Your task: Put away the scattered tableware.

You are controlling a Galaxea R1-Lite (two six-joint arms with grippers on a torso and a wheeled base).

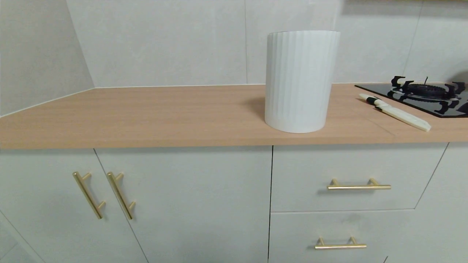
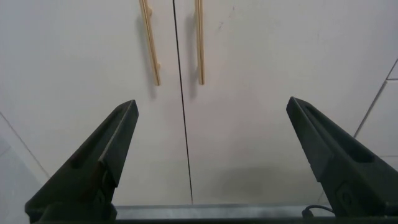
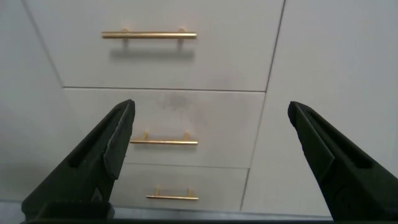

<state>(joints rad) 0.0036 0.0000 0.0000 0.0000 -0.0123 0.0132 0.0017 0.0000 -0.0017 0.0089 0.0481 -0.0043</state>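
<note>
The one loose piece of tableware, a cream-white knife (image 1: 395, 112) with a black band at its handle, lies flat on the light wooden countertop (image 1: 146, 117), between the tall white ribbed cylindrical container (image 1: 299, 80) and the black glass gas hob (image 1: 424, 96), near the hob's corner. Both arms hang low, below the counter. The left gripper (image 2: 211, 107) faces the pale cabinet doors (image 2: 261, 124) with its jaws spread wide and nothing between them. The right gripper (image 3: 211, 107) is just as wide and empty before the pale drawers (image 3: 161, 62). The likely trouble lies in the approach and the pick. An arm rising from this height could strike the counter's front edge. The knife is thin and flat, so closing fingers may skid it toward the hob or off the counter. The tall container would probably tip if bumped while the knife is lowered in.
</note>
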